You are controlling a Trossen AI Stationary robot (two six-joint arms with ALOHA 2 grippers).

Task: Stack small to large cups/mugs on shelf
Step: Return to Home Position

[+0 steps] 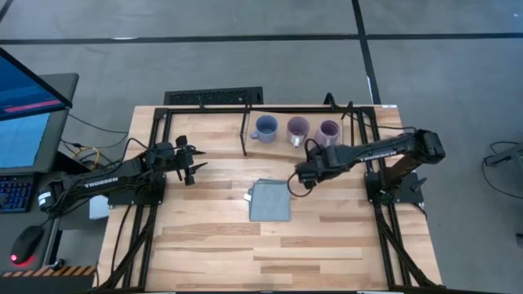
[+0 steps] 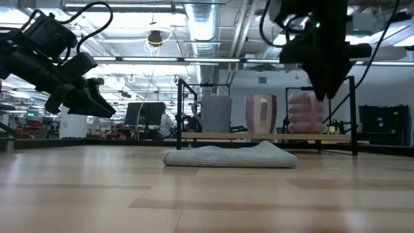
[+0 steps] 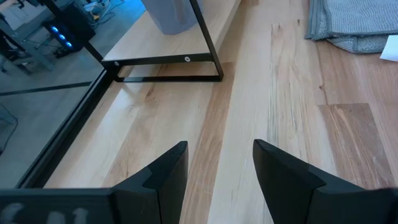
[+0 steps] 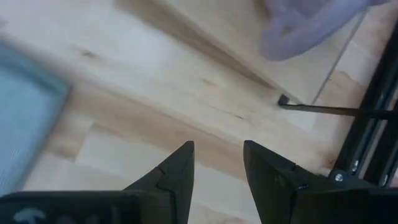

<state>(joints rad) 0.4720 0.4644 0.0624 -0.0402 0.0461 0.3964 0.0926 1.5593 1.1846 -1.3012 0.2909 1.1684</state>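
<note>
On the light wooden black-framed shelf (image 1: 278,142) stand a small blue mug (image 1: 265,128) and two light purple mugs (image 1: 297,128); left gripper (image 1: 195,169) and right gripper (image 1: 300,183) hang part-open, empty

The wooden table (image 1: 212,245) carries a grey-blue cloth (image 1: 270,201), apparently folded, near its middle. At its far edge stands the shelf (image 1: 278,144), holding a blue mug (image 1: 265,128) on the left, then a middle purple mug (image 1: 297,128) and a right purple mug (image 1: 328,131).
</note>
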